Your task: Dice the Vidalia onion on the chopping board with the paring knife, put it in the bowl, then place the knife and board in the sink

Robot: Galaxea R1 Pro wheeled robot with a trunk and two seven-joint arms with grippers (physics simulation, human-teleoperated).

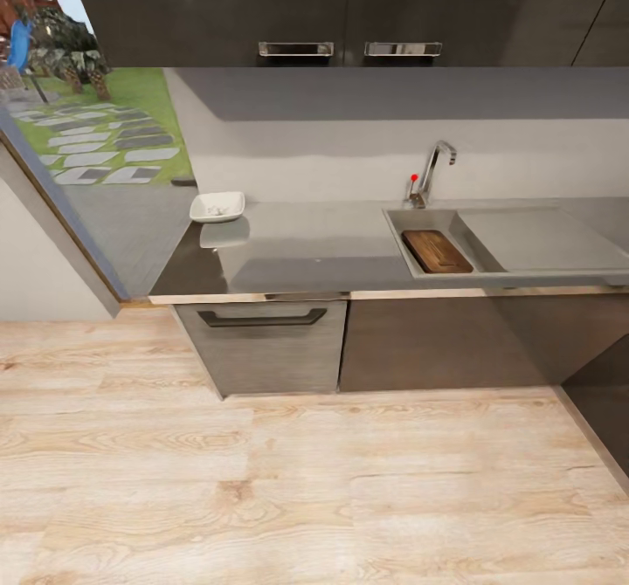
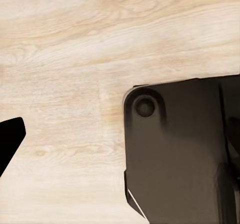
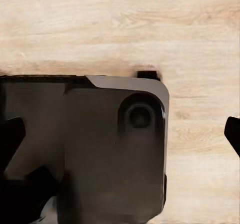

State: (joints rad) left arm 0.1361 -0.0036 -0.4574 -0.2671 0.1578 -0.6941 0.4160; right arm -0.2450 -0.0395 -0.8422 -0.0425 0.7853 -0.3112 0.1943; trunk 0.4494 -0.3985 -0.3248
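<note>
Well away from both grippers, chopping board lies in sink; bowl on surface. Gripper opening: cannot tell, either arm.

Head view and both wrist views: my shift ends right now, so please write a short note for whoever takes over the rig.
Grippers: both wrist views look down at the wood floor; open or shut cannot be told.
Things: chopping board lies in the sink. Bowl sits at the countertop's left end, small white bits inside.
Done: dicing and the board's placing appear done.
Left: I cannot make out the knife; check the sink for it.
</note>
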